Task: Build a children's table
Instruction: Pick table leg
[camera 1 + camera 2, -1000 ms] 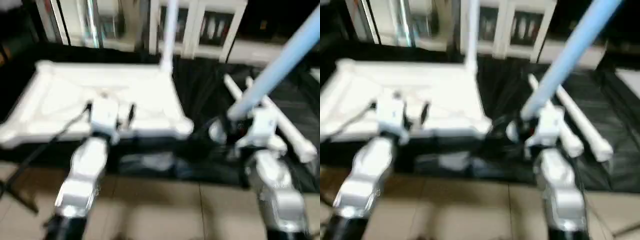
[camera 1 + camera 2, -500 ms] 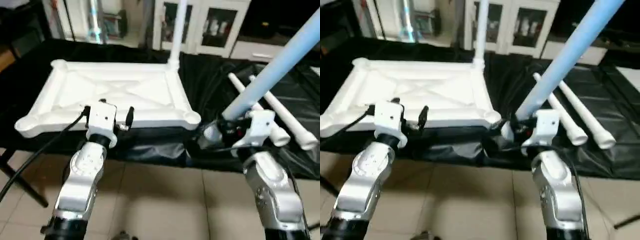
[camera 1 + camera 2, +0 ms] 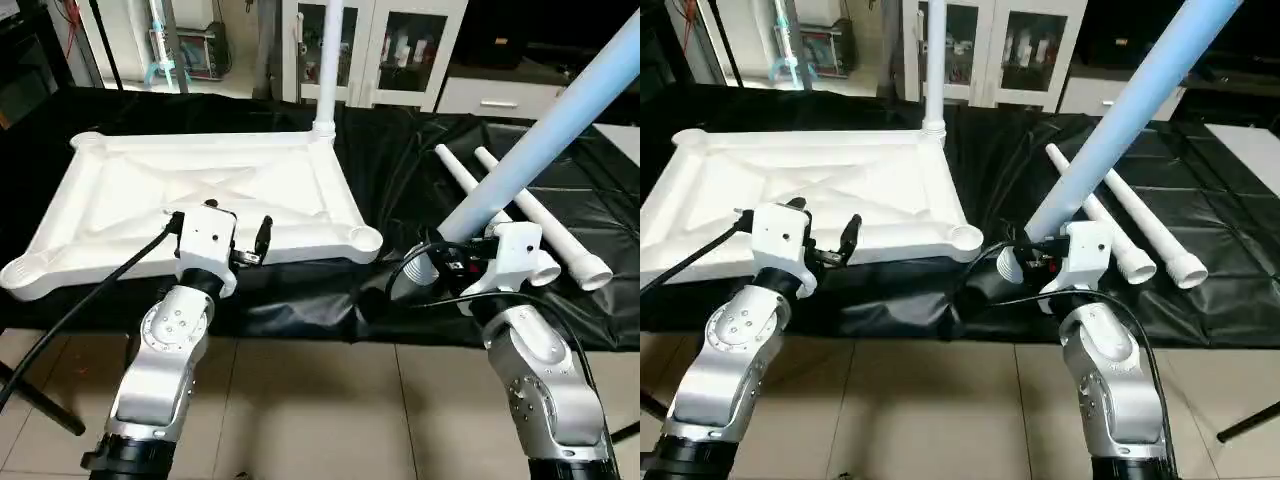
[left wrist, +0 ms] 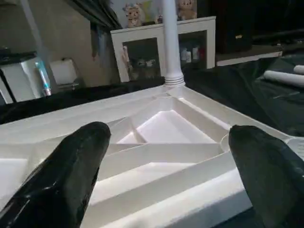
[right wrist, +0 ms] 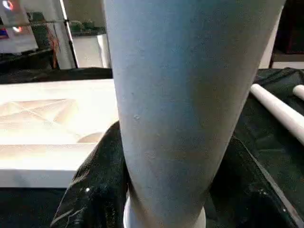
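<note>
Item: white plastic rect. tabletop [image 3: 200,195], ribbed underside up on the black cloth [image 3: 400,170], one white tube leg [image 3: 329,60] already upright in its far corner socket; your right gripper [image 3: 1040,262] was clamped on a long white tapered tube leg [image 3: 560,120] w/ 2 spare legs [image 3: 530,225] lying beside. Left gripper [image 3: 220,232] stood wide open, holding nothing, just at the top's near edge. Risk, your call: the leg was held low near its end and leaning far out, so it could've pivoted in the grip or missed the near corner socket [image 3: 362,238] and shoved the unheld top.
</note>
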Controlling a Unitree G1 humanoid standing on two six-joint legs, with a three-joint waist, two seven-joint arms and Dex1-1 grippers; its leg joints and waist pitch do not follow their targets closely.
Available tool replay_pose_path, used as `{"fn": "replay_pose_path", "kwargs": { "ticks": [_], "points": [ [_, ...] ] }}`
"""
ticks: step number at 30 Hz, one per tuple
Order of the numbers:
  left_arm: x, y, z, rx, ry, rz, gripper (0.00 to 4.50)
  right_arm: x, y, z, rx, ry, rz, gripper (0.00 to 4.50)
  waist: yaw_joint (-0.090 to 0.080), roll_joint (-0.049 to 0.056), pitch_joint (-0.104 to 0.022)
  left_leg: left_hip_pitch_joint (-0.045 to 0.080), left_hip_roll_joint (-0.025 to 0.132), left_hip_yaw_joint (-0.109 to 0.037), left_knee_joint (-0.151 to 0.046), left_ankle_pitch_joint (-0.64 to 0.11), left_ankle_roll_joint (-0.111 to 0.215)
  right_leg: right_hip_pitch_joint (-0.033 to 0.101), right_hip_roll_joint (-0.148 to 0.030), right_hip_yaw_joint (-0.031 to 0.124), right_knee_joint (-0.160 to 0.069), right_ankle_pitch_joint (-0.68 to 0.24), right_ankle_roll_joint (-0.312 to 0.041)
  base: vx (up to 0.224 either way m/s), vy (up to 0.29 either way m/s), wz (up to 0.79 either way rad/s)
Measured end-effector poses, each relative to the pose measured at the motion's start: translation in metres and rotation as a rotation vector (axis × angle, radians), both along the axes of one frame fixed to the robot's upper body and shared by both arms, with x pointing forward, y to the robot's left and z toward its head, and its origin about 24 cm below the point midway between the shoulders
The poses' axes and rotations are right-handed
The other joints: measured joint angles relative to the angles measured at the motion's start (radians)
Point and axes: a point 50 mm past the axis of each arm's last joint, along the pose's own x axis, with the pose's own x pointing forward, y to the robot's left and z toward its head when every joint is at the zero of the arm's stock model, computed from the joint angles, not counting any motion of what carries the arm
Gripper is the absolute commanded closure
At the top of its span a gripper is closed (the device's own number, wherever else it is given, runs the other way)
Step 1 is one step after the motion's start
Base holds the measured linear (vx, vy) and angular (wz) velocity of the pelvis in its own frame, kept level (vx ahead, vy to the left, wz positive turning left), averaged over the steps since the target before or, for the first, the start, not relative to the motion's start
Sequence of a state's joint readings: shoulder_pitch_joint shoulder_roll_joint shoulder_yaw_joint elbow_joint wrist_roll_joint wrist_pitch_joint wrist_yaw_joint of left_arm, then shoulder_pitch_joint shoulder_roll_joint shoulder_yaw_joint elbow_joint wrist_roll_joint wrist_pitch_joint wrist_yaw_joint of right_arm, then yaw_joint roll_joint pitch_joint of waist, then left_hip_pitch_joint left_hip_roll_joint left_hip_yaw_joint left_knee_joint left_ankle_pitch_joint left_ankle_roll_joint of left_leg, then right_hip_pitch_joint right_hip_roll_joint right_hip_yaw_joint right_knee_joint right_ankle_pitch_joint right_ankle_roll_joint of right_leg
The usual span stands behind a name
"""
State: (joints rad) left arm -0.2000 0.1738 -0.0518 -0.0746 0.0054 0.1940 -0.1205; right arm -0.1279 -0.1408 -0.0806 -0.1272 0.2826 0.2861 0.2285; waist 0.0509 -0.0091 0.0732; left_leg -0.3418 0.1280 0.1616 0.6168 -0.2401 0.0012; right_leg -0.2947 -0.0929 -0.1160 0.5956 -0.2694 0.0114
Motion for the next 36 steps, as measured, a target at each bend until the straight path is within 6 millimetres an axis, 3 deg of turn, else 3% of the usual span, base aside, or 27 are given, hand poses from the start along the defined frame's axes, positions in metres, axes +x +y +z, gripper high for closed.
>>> {"fn": "replay_pose_path", "kwargs": {
  "ticks": [2,3,4,5,6,7,8,9,10,11,12,13,14,15,16,17,18,19,20,21,22,23,24,25,27,31,36],
  "points": [
    [0.000,0.001,0.000,0.005,0.001,-0.002,0.00,0.000,0.001,0.000,0.004,0.000,0.000,2.64,0.007,0.001,-0.007,0.002,0.008,0.001,0.004,0.007,-0.001,0.001,0.007,-0.006,-0.004,0.001,0.000,0.138,-0.002,-0.05],
    [0.000,0.005,0.000,0.011,0.004,0.010,0.00,0.000,0.006,0.000,0.012,0.001,0.018,2.64,-0.001,-0.003,-0.009,0.008,0.007,-0.001,0.004,0.001,0.004,-0.003,0.011,-0.001,0.000,-0.002,-0.007,0.182,0.007,-0.01],
    [0.000,0.007,0.000,0.013,0.005,0.017,0.00,0.001,0.013,0.001,0.020,0.000,0.043,2.64,-0.011,-0.006,-0.010,0.011,0.004,-0.004,0.004,-0.005,0.007,-0.013,0.014,0.014,0.028,-0.012,-0.029,0.196,-0.001,0.04],
    [0.000,0.011,0.001,0.016,0.003,0.030,0.00,0.002,0.017,0.002,0.023,-0.004,0.064,2.64,-0.020,-0.009,-0.012,0.015,0.000,-0.004,0.005,-0.009,0.010,-0.032,0.016,0.024,0.063,-0.012,-0.029,0.196,-0.001,0.04],
    [0.000,0.011,0.002,0.015,-0.001,0.032,0.00,0.002,0.018,0.002,0.023,-0.004,0.070,2.64,-0.023,-0.012,-0.013,0.022,-0.001,-0.004,0.005,-0.017,0.010,-0.061,0.016,0.029,0.098,-0.007,-0.018,0.171,-0.034,0.06],
    [0.000,0.010,0.003,0.014,-0.005,0.029,0.00,0.002,0.018,0.002,0.021,-0.003,0.071,2.64,-0.026,-0.019,-0.015,0.026,-0.004,0.000,0.005,-0.022,0.007,-0.082,0.013,0.036,0.095,0.000,-0.011,0.147,-0.059,0.03],
    [0.000,0.009,0.004,0.013,-0.010,0.026,0.00,0.002,0.017,0.002,0.018,-0.003,0.071,2.64,-0.029,-0.036,-0.020,0.029,-0.016,0.006,0.005,-0.028,0.003,-0.098,0.004,0.050,0.062,0.013,-0.011,0.147,-0.059,0.03],
    [-0.001,0.007,0.004,0.007,-0.010,0.022,0.00,0.002,0.014,0.002,0.006,0.000,0.067,2.64,-0.030,-0.061,-0.026,0.026,-0.029,0.012,0.014,-0.041,0.000,-0.100,-0.007,0.071,0.061,0.041,0.006,0.149,-0.119,0.10],
    [-0.001,0.001,0.002,-0.003,-0.001,0.006,0.00,0.001,0.007,-0.001,-0.003,0.010,0.048,2.64,-0.015,-0.057,-0.027,0.022,-0.027,0.001,0.035,-0.060,0.043,-0.090,0.001,0.080,0.059,0.027,-0.008,0.154,-0.113,0.09],
    [-0.002,-0.006,0.001,-0.008,0.004,-0.018,0.00,0.000,0.001,-0.003,-0.006,0.020,0.029,2.64,-0.002,-0.056,-0.027,0.015,-0.029,-0.015,0.062,-0.071,0.064,-0.079,0.007,0.079,0.051,0.023,-0.012,0.154,-0.113,0.09],
    [-0.002,-0.008,0.001,-0.007,0.004,-0.026,0.00,0.000,-0.003,-0.003,-0.006,0.020,0.010,2.64,0.010,-0.055,-0.028,-0.009,-0.027,-0.034,0.100,-0.068,0.059,-0.066,0.012,0.075,0.042,0.019,-0.018,0.151,-0.058,-0.03],
    [-0.002,-0.007,0.001,-0.005,0.002,-0.024,0.00,0.001,-0.004,-0.002,-0.006,0.018,0.009,2.64,0.016,-0.051,-0.028,-0.024,-0.021,-0.047,0.101,-0.063,0.050,-0.055,0.018,0.071,0.034,0.017,-0.020,0.143,-0.038,-0.06],
    [-0.002,-0.006,0.002,-0.002,-0.002,-0.021,0.00,0.001,-0.004,-0.002,-0.007,0.017,0.009,2.64,0.024,-0.040,-0.028,-0.034,-0.005,-0.051,0.077,-0.050,0.029,-0.042,0.027,0.064,0.026,0.015,-0.022,0.143,-0.038,-0.06],
    [-0.002,-0.004,0.004,0.000,-0.009,-0.015,0.00,0.001,-0.004,-0.001,-0.008,0.013,0.012,2.64,0.029,-0.011,-0.029,-0.043,0.028,-0.052,0.024,0.000,-0.012,-0.026,0.047,0.044,0.020,0.008,-0.018,0.130,0.027,0.00],
    [-0.003,0.000,0.004,0.006,-0.008,-0.006,0.00,0.001,-0.001,-0.002,0.005,0.016,0.015,2.64,0.026,-0.004,-0.027,-0.030,0.039,-0.054,0.026,0.005,-0.034,-0.020,0.052,0.040,0.022,0.000,-0.016,0.128,0.078,0.00],
    [-0.003,0.003,0.003,0.008,-0.004,0.006,0.00,0.002,0.007,-0.002,0.012,0.016,0.041,2.64,0.018,-0.005,-0.025,-0.025,0.035,-0.056,0.024,0.001,-0.030,-0.021,0.049,0.038,0.025,-0.008,-0.030,0.128,0.078,0.00],
    [-0.003,0.010,0.003,0.014,-0.005,0.027,0.00,0.003,0.016,0.001,0.019,0.006,0.083,2.64,0.009,-0.011,-0.028,-0.021,0.025,-0.057,0.023,-0.006,-0.024,-0.039,0.043,0.041,0.073,-0.026,-0.056,0.131,0.065,0.00],
    [-0.003,0.012,0.004,0.013,-0.007,0.036,0.00,0.004,0.018,0.002,0.021,0.002,0.098,2.64,0.003,-0.014,-0.030,-0.016,0.018,-0.057,0.023,-0.010,-0.019,-0.056,0.037,0.044,0.110,-0.028,-0.050,0.115,0.033,0.09],
    [-0.003,0.012,0.004,0.009,-0.008,0.033,0.00,0.004,0.017,0.002,0.022,0.001,0.100,2.64,-0.001,-0.018,-0.032,-0.011,0.014,-0.054,0.023,-0.013,-0.015,-0.071,0.033,0.049,0.129,-0.028,-0.038,0.115,0.033,0.09],
    [-0.003,0.011,0.005,0.000,-0.010,0.026,0.00,0.004,0.016,0.003,0.019,0.000,0.104,2.64,-0.004,-0.033,-0.034,-0.006,0.004,-0.045,0.023,-0.016,-0.011,-0.096,0.025,0.059,0.117,-0.016,-0.017,0.087,-0.003,0.08],
    [-0.003,0.010,0.006,-0.002,-0.013,0.018,0.00,0.004,0.015,0.003,0.017,-0.002,0.107,2.64,-0.006,-0.057,-0.038,-0.008,-0.013,-0.035,0.026,-0.018,-0.009,-0.108,0.011,0.078,0.072,0.012,-0.004,0.061,-0.057,0.05],
    [-0.003,0.009,0.005,-0.007,-0.007,0.002,0.00,0.003,0.011,0.003,0.010,-0.001,0.104,2.64,-0.007,-0.066,-0.037,-0.014,-0.016,-0.035,0.035,-0.023,-0.003,-0.109,0.008,0.083,0.089,0.020,0.006,0.061,-0.057,0.05],
    [-0.004,0.001,0.003,-0.015,0.005,-0.050,0.00,0.003,0.003,0.002,0.001,0.003,0.084,2.64,0.006,-0.065,-0.037,-0.021,-0.017,-0.042,0.037,-0.029,0.023,-0.108,0.013,0.086,0.085,0.021,0.002,0.050,-0.067,0.03],
    [-0.005,-0.003,0.002,-0.020,0.011,-0.094,0.00,0.004,-0.003,0.003,-0.005,0.000,0.066,2.64,0.012,-0.063,-0.037,-0.022,-0.015,-0.048,0.032,-0.023,0.012,-0.108,0.017,0.083,0.084,0.024,-0.001,0.041,-0.064,-0.04],
    [-0.007,-0.002,0.002,-0.019,0.016,-0.139,0.00,0.005,-0.008,0.006,-0.002,-0.011,0.046,2.64,0.009,-0.062,-0.037,-0.023,-0.009,-0.052,0.021,-0.007,-0.045,-0.110,0.022,0.075,0.078,0.030,-0.005,0.024,-0.059,-0.02],
    [-0.009,0.004,0.000,-0.016,0.032,-0.167,0.00,0.005,-0.007,0.007,0.006,-0.012,0.055,2.64,0.009,-0.050,-0.031,-0.023,0.007,-0.051,0.017,-0.001,-0.054,-0.102,0.034,0.071,0.042,0.053,-0.019,-0.013,0.004,0.00],
    [-0.012,-0.001,-0.003,-0.044,0.061,-0.245,0.00,0.004,-0.008,0.006,0.007,-0.012,0.059,2.64,0.007,-0.025,-0.013,-0.008,0.019,-0.021,0.017,0.001,-0.056,-0.086,0.030,0.076,0.031,0.063,-0.017,-0.078,0.024,0.02]
  ]
}}
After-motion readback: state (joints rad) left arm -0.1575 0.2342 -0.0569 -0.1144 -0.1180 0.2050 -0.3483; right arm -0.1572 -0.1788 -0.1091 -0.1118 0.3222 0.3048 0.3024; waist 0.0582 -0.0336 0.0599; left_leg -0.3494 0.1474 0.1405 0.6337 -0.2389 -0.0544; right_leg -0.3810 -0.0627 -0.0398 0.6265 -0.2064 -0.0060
